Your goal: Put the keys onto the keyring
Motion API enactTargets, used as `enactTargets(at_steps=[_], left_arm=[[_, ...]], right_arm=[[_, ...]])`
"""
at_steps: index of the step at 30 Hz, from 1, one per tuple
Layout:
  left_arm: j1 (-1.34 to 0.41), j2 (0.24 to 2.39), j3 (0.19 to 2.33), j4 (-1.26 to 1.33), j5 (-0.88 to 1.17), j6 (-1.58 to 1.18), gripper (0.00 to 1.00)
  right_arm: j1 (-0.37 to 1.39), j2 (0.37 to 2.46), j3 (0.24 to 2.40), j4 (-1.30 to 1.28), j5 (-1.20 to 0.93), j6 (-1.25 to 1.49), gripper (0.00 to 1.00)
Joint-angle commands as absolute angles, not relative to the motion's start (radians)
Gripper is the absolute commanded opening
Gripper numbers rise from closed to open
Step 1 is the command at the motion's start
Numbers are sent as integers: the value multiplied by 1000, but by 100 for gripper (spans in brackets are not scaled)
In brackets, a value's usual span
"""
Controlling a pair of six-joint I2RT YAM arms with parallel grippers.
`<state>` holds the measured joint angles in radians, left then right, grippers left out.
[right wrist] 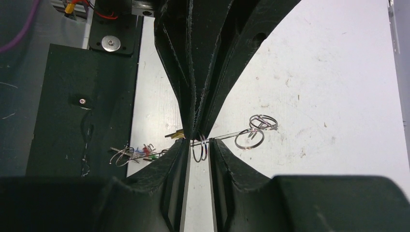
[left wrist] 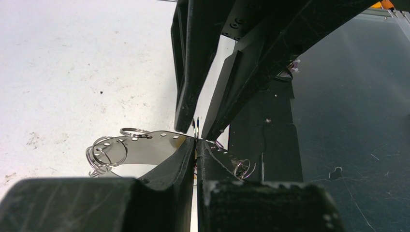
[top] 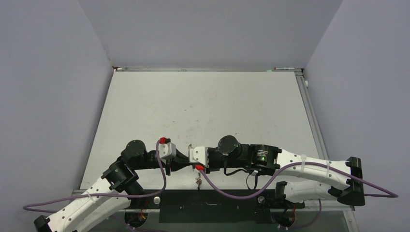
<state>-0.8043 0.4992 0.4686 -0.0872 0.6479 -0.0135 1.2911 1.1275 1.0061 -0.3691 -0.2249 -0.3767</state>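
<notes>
The keyring (left wrist: 145,147) is a shiny silver band with a row of small holes, and small wire rings (left wrist: 104,155) hang on it. My left gripper (left wrist: 196,144) is shut on its edge. In the right wrist view the keyring (right wrist: 227,136) shows edge-on as a thin line. Keys (right wrist: 140,152) with red, blue and green tags dangle from it at the left, beside a yellow tag (right wrist: 174,134). My right gripper (right wrist: 199,142) is closing on a small wire ring (right wrist: 199,149). Both grippers meet tip to tip above the table's near edge, left (top: 183,160) and right (top: 188,159), with keys (top: 198,181) hanging below.
A dark base plate (top: 208,205) lies just under and behind the grippers, along the white table's (top: 208,106) near edge. Purple cables (top: 232,193) loop from both wrists. Two more small rings (right wrist: 256,130) hang on the keyring to the right. Grey walls enclose the table.
</notes>
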Motion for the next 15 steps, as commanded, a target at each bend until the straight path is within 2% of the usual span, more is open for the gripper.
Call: enactTargets(at_steps=[1, 4, 8, 13, 14, 15], left_arm=[[-810, 496, 518, -40, 658, -8, 0], [-809, 497, 519, -40, 658, -7, 0], [-809, 494, 519, -40, 655, -8, 0], [-810, 487, 520, -42, 637, -7, 0], [-808, 484, 521, -41, 636, -7, 3], [-807, 481, 522, -41, 632, -6, 10]], right_arm=[[1293, 1117, 1020, -332, -233, -381, 19], [1294, 1124, 1022, -339, -233, -382, 11], [1294, 1132, 1019, -343, -231, -379, 6], [1294, 1123, 1009, -327, -227, -381, 5], [1294, 1115, 1000, -312, -227, -382, 5], [1293, 1106, 990, -295, -226, -382, 5]])
